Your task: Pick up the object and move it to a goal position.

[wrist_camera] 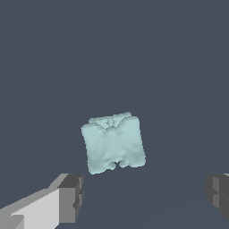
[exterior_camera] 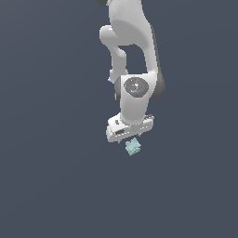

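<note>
The object (exterior_camera: 133,147) is a tiny pale mint blocky piece with uneven facets, lying on the dark grey floor. In the exterior view my white gripper (exterior_camera: 130,138) hangs right above it, pointing down, and its hand covers the fingers. In the wrist view the object (wrist_camera: 114,143) is in the middle of the picture. My gripper (wrist_camera: 145,196) is open and empty. One dark fingertip (wrist_camera: 71,197) and the other fingertip (wrist_camera: 218,193) stand wide apart on either side, and neither touches the object.
The white arm (exterior_camera: 132,42) rises behind the gripper toward the top of the exterior view. A plain dark grey floor (exterior_camera: 56,176) lies all around the object. No other object shows in either view.
</note>
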### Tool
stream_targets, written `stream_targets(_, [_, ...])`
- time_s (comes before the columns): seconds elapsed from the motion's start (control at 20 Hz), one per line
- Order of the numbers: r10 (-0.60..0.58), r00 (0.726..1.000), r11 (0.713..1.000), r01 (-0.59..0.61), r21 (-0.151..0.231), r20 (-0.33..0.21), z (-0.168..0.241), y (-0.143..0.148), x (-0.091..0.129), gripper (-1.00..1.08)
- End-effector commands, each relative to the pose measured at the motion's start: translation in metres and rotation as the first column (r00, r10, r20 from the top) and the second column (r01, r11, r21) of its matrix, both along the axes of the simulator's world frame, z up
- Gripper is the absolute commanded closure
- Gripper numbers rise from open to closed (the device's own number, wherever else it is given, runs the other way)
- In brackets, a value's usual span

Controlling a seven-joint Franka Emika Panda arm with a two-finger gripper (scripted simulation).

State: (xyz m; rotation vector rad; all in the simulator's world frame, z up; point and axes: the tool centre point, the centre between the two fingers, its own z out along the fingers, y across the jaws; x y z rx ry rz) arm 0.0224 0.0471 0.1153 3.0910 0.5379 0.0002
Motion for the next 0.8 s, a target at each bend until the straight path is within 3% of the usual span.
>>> stream_targets(0.0, [0.063,0.998,0.998,-0.063,0.001,0.000,-0.009,0.009,0.003,-0.92])
stream_targets(0.35, [0.157,0.988,0.988,-0.157,0.004,-0.001,-0.023,0.024,0.006,-0.92])
stream_targets(0.75, [0.161,0.987,0.987,-0.161,0.004,-0.002,-0.030,0.025,0.006,-0.92])
